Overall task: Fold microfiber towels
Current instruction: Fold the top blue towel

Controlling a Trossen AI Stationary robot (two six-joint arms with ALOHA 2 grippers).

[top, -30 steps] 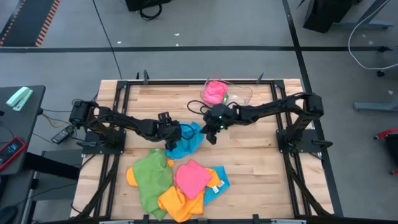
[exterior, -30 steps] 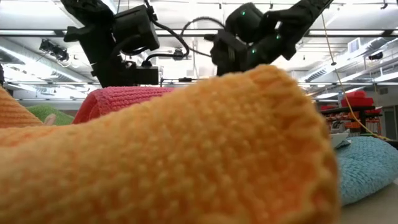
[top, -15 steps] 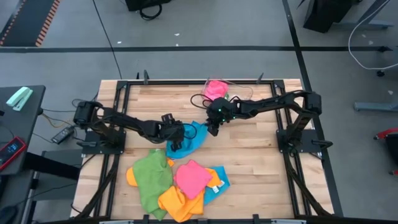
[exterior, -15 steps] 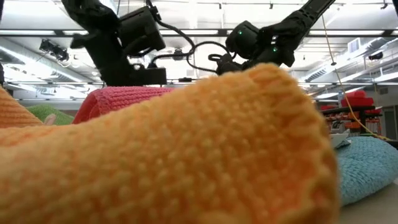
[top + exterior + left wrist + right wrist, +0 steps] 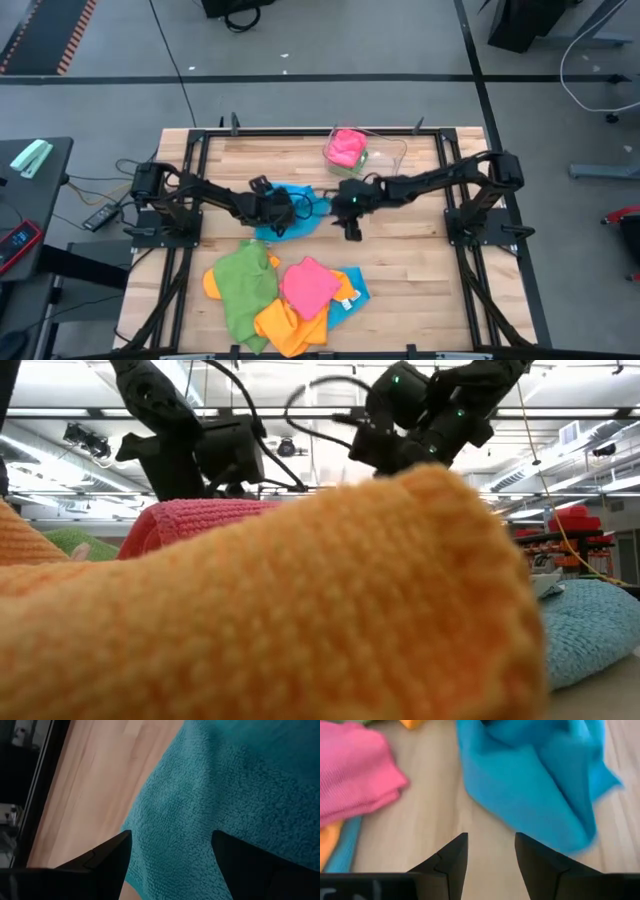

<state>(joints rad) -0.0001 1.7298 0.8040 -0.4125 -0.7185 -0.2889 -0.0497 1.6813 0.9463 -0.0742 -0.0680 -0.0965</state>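
On the desk [image 5: 420,250], high view: blue towel [image 5: 300,207] spread mid-desk, between the two arms. Left pincer [image 5: 280,215] down on its left part; right pincer [image 5: 352,222] clear of the cloth, over bare wood just beside its right edge. Heap of towels [image 5: 285,295] near the front edge; pink towel [image 5: 346,146] in a clear tray [image 5: 385,150] at the back.

Low view: blocked by an orange towel [image 5: 300,600]; both arms visible above, nothing further to tell.

Left wrist view: fingers [image 5: 107,857] spread wide, blue towel [image 5: 220,790] directly beneath and between them.

Right wrist view: fingers [image 5: 452,852] apart, holding nothing; blue towel [image 5: 535,780] ahead, not touched.

Step judged: laying out or first fold of the blue towel, right side just released. Next move calls for a fresh grip on an edge or corner, both sides together.

Against the earlier frames: right pincer then pressed together at the towel's right edge, now parted and drawn off; towel lying flatter and further back.
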